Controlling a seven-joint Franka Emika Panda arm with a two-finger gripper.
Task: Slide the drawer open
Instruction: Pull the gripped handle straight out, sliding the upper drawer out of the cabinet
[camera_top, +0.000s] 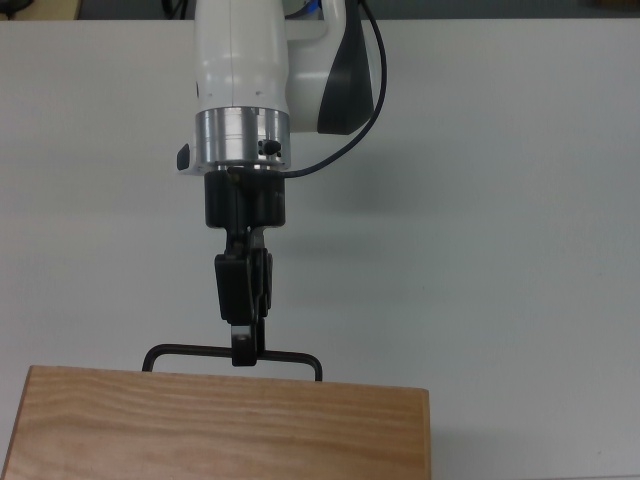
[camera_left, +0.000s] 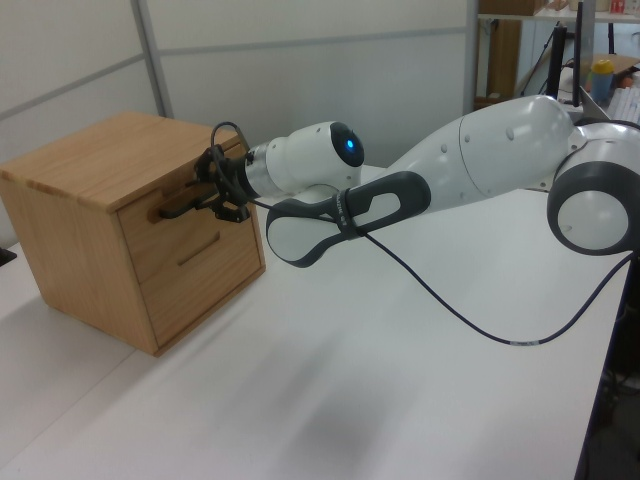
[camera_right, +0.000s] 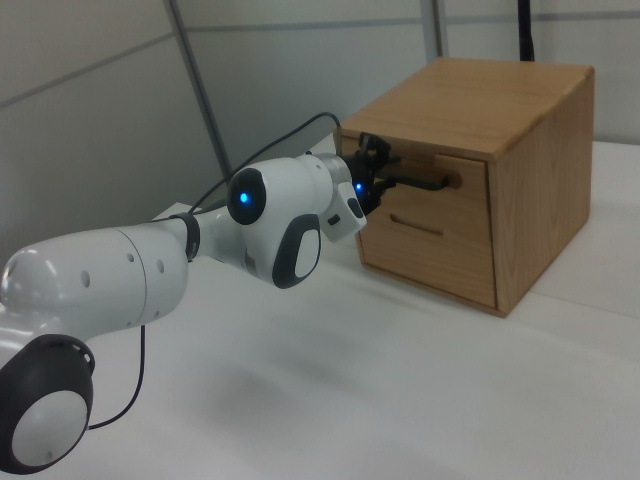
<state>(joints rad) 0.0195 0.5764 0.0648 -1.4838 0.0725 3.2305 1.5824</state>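
So here's where I'm at. The big white table (camera_top: 520, 200) fills most of the scene, and the wooden cabinet (camera_left: 90, 180) sits at about 6 o'clock in the top view, with my arm (camera_left: 500, 150) reaching in from 12 o'clock.

The drawer (camera_left: 175, 215) is the upper one of two in the cabinet front. It looks fully shut to me, its front panel flush with the cabinet face. Light wood, flat front, thin black bar handle (camera_top: 232, 354) standing off it on two short legs. The lower drawer has only a small slim pull.

The bit that matters: in the top view the handle's long axis runs 9-to-3, straight across my approach line, and the gripper (camera_top: 243, 352) is right at the bar, at about its middle. The drawer lies at 6 o'clock from the fingertips, so I reckon the pull has to go straight back toward 12, square to the bar.

Pincer state: the jaws look narrow and seem to sit over and under the bar, but I honestly can't tell whether they're clamped on it. I'd want that confirmed before hauling back, because a loose grip would probably just slip off.
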